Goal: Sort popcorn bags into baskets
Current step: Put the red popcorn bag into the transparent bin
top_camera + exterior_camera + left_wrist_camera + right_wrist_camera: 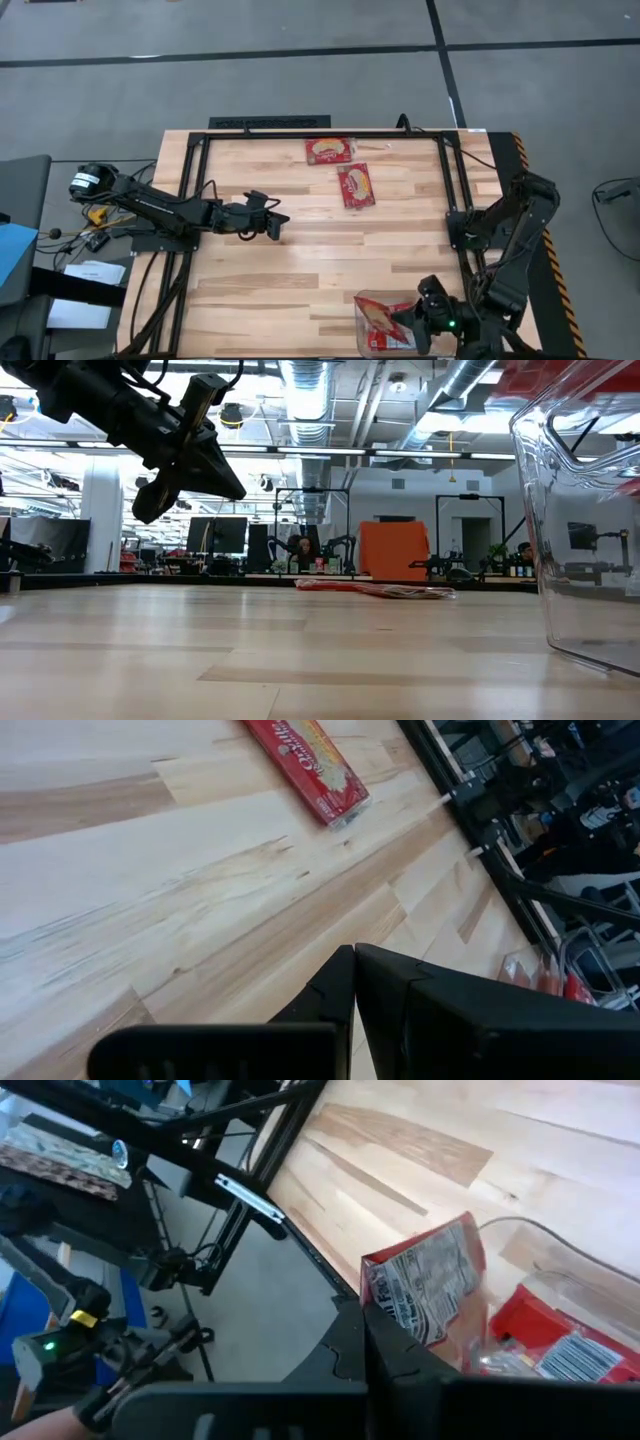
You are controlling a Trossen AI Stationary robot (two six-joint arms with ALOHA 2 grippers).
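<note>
Two red popcorn bags with cream ovals lie flat near the table's far edge: one (330,150), the other (356,185), which also shows in the left wrist view (305,765). The clear plastic basket (372,335) stands at the near edge, right of centre, with red bags in it (560,1342). My right gripper (415,318) is at the basket's right side, shut on a popcorn bag (430,1285). My left gripper (277,222) hovers shut above the table's left middle (190,460), touching nothing. My right gripper pinches the popcorn bag by its edge (378,1298) between the two shut fingers, slanting down from the table's right side. The bag stands tilted with its printed back showing, over the basket (560,1272). Whether its lower end rests in the basket I cannot tell.
A black metal frame (300,125) runs along the far edge and down both sides of the wooden table. Bare wood stretches across the middle (330,260). The basket's clear wall (590,510) looms close in the low view. Cables and stands lie beyond the left edge (90,230).
</note>
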